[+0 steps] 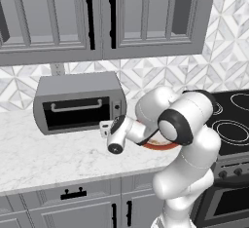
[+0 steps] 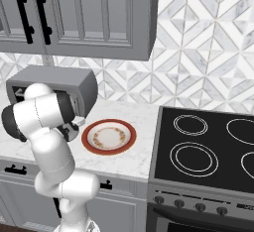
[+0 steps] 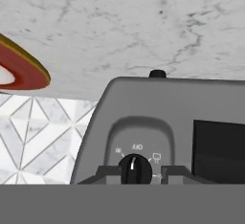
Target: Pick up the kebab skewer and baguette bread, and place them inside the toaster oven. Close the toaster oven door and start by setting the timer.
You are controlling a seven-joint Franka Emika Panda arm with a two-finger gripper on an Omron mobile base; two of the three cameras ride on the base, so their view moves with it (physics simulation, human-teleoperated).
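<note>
The boxy silver-grey toaster oven (image 1: 78,101) sits on the white marble worktop (image 1: 39,154) at middle left of the left base view, and its dark glass door with the silver bar handle (image 1: 77,106) looks shut. The red-rimmed round plate (image 2: 108,137), at centre of the right base view, lies bare, so the skewer and the bread are presumably inside already; neither can be seen through the glass.

The step in hand appears to be setting the timer. In the hand view, which is rolled upside down, the small black timer knob with a white pointer (image 3: 135,169) sits at bottom centre, its mark pointing near "OFF". The robot's hand (image 3: 135,174) is right on it, a dark finger tip (image 3: 106,174) on each side. The tips look close to the knob, but whether they actually pinch it cannot be told from these pictures.

To do this well, the tips should squeeze evenly across the knob's middle before any turn, with the wrist kept square to the grey knob panel (image 3: 158,122). The turn should come from rolling the hand about the knob's own axis, not dragging sideways, since a loose or off-centre hold would probably slip off so small a dial.
</note>
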